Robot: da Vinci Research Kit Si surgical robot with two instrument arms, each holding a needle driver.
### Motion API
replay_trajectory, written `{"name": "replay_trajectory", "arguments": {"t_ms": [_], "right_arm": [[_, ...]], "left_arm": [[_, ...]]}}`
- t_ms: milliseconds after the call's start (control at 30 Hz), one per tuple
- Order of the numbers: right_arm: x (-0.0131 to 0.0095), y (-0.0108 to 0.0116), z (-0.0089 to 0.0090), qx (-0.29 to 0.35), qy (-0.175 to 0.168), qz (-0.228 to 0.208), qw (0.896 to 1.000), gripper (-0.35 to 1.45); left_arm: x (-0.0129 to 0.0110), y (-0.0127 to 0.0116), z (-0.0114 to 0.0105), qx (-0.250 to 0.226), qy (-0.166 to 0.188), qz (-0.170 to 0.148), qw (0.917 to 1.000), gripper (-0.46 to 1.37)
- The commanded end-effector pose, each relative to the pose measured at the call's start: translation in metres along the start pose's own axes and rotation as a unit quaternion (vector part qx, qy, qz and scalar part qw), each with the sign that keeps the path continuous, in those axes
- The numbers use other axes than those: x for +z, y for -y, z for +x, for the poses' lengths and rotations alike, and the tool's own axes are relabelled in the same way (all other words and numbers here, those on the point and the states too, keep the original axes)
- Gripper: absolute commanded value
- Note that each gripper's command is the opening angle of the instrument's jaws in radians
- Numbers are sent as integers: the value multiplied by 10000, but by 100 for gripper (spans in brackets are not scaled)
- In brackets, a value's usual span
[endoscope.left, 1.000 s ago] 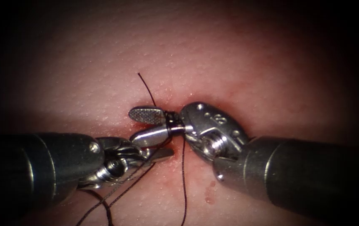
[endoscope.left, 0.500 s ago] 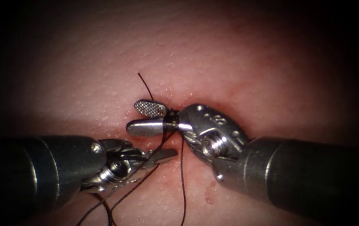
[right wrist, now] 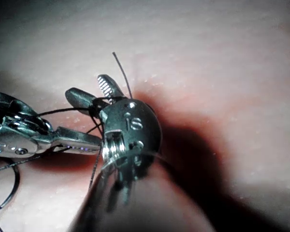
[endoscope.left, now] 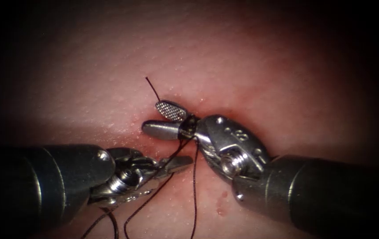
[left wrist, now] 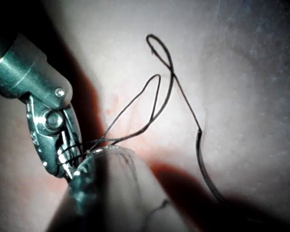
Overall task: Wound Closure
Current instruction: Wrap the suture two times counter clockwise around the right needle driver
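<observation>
- The thread (endoscope.left: 194,194) is the thing to watch. One short loose end (endoscope.left: 152,88) sticks up from the tissue (endoscope.left: 251,66), just above the tools. Longer pieces run down toward the front.
- A loop of thread goes around the right tool (endoscope.left: 152,116), right where its two jaws meet. I think the loop sits there so a knot can be made.
- The right tool's jaws are wide open and hold nothing between them. Their tips are close to the short loose end, as if ready to take it.
- The left tool (endoscope.left: 185,163) lies just below the right one. Its jaws look closed, and they seem to pinch the thread. That would keep the long piece tight while the loop stays on.
- The needle (left wrist: 205,169) lies by itself on the tissue, close below the left tool. No tool holds it. It seems to rest on top and not in the tissue, but one end goes into shadow.
- The cut is hard to see under the tools. I see a small spot of red fluid (endoscope.left: 220,206) on the tissue near the right tool's shaft.
- A second ago, both tools were a bit more to the left. They have slid a little to the right.
- The loop has stayed on the right tool, its jaws have stayed open, and the loose end has not moved.
</observation>
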Motion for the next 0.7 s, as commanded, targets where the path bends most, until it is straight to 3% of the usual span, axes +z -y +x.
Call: {"name": "replay_trajectory", "arguments": {"t_ms": [33, 200, 700], "right_arm": [[-2, 1, -1, -211, -49, -155, 9996, 83], [-3, -6, -2, -630, -155, -463, 9968, 82], [-9, -16, -12, -747, -97, -543, 9957, 78]], "left_arm": [[0, 0, 0, 9, 19, -8, 10000, -35], [2, 1, 0, -26, 32, -6, 10000, -35], [8, 4, -7, -16, 62, 13, 10000, -35]]}}
